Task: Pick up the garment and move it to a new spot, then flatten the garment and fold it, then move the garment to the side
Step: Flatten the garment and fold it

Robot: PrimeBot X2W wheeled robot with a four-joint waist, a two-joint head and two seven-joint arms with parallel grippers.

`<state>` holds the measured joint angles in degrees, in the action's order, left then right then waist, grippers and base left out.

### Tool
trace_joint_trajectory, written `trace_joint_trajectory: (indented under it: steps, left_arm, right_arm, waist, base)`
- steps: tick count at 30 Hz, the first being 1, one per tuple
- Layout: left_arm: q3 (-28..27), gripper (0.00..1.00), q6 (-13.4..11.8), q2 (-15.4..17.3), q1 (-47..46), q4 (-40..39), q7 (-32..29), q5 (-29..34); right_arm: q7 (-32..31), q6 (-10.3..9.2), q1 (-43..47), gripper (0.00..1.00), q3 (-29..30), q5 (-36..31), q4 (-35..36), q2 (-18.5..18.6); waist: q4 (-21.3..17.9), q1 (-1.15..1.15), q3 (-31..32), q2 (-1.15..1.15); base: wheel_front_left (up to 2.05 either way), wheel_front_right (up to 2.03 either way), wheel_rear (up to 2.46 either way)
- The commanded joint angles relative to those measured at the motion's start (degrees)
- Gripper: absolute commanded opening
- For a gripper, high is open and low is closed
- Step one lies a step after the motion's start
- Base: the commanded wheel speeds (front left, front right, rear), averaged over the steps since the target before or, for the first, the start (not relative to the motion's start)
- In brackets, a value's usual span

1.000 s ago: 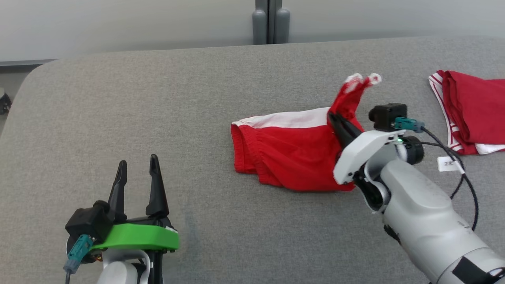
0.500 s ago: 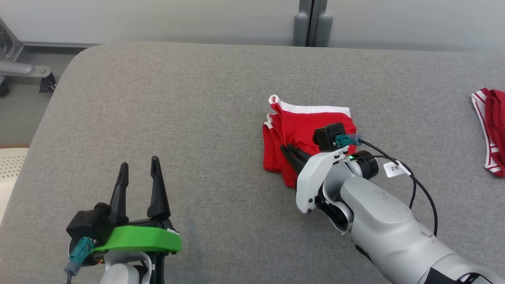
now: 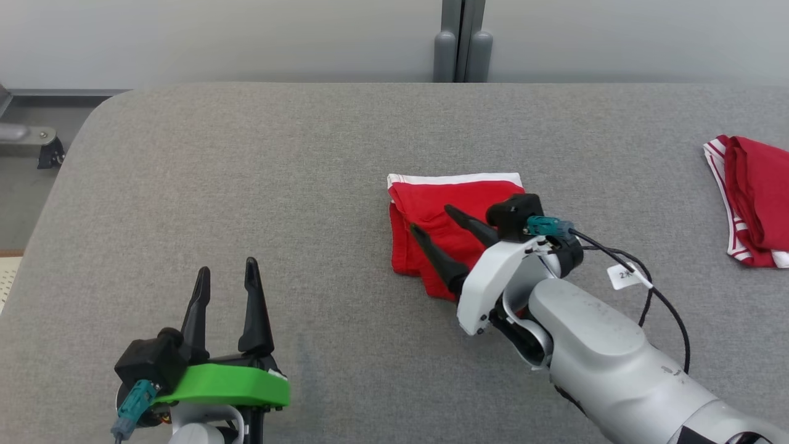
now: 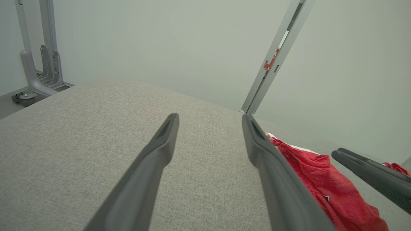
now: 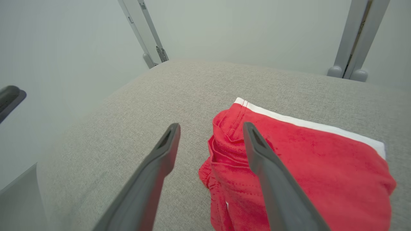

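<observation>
Two changes stand out against a second ago. The right gripper (image 3: 430, 219), then pinched shut on a raised flap of the red shorts (image 3: 444, 194), now has its fingers spread wide, and that flap lies laid over the rest of the cloth. The head camera has also swung, so the shift of the whole scene is no move of the things.

The shorts rest as a compact, roughly square bundle just right of centre in the head view, on the grey padded table (image 3: 246, 160). Their white band runs along the upper edge and the doubled hems sit at the left. I judge this a fold just released. Moving the bundle aside is probably what remains, though its lower left corner looks uneven.

The right fingers stand apart and hold nothing. In the head view they lie over the lower left part of the shorts. Whether either tip touches the fabric I cannot tell.

The left gripper (image 3: 227, 266), at the lower left of the head view, is likewise spread and empty, well apart from the shorts. A second red garment (image 3: 755, 197) lies at the right edge.
</observation>
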<state>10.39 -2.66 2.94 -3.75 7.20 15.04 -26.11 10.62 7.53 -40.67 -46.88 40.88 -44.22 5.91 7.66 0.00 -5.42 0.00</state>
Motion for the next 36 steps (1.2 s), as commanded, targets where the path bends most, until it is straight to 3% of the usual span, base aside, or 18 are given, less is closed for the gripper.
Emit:
trace_joint_trajectory:
  steps: [1,12,13,14,15,16,23,32,36]
  left_arm:
    - [0.2,1.0,0.1,0.0,1.2,0.0,0.2,0.1]
    - [1.4,1.0,0.4,0.0,0.2,0.2,0.2,-0.2]
    - [1.5,1.0,0.4,0.0,-0.1,0.2,0.2,-0.2]
    - [1.7,1.0,0.4,0.0,-0.4,0.3,0.2,-0.2]
    - [1.9,1.0,0.5,0.0,-0.7,0.3,0.2,-0.2]
    - [2.0,1.0,0.4,0.0,-1.0,0.4,0.2,-0.4]
    - [2.9,1.0,0.1,0.0,-2.6,0.7,0.2,-0.9]
    - [3.4,1.0,-0.2,0.0,-3.9,1.0,0.2,-1.5]
    - [3.1,1.0,-0.5,0.0,-3.9,1.0,0.2,-1.6]
  right_arm:
    - [0.8,-0.1,0.8,1.0,0.9,-0.4,0.7,1.2]
    - [0.9,-0.1,0.2,1.0,8.7,-6.6,0.1,7.9]
    - [0.4,-0.1,-0.2,0.76,8.5,-7.1,0.0,8.2]
    - [-0.5,-0.09,-0.6,0.36,7.9,-7.7,-0.3,8.7]
    - [-1.2,-0.1,-1.0,0.09,7.1,-8.2,-0.5,9.3]
    - [-2.2,-0.1,-1.6,0.0,6.0,-8.6,-0.7,10.2]
    - [-6.8,-0.1,-6.0,0.0,-3.6,-5.4,1.0,16.0]
    - [-7.6,-0.1,-11.0,0.0,-22.7,6.9,7.9,25.2]
    - [-7.6,-0.1,-11.9,0.0,-26.0,11.5,12.7,27.8]
  waist:
    - [-0.8,0.0,0.3,0.0]
    - [-0.6,0.0,-1.2,0.0]
    - [-0.3,0.0,-1.5,0.0]
    - [0.2,0.0,-2.0,0.0]
    - [0.6,0.0,-2.3,0.0]
    - [1.2,0.0,-2.8,0.0]
    - [4.9,0.0,-5.6,0.0]
    - [7.3,0.0,-7.0,0.0]
    - [7.0,0.0,-6.8,0.0]
  base:
    - [0.0,0.0,0.0]
    - [0.0,0.0,0.0]
    - [0.0,0.0,0.0]
    - [0.0,0.0,0.0]
    - [0.0,0.0,0.0]
    - [0.0,0.0,0.0]
    - [0.0,0.0,0.0]
    - [0.0,0.0,0.0]
    - [0.0,0.0,0.0]
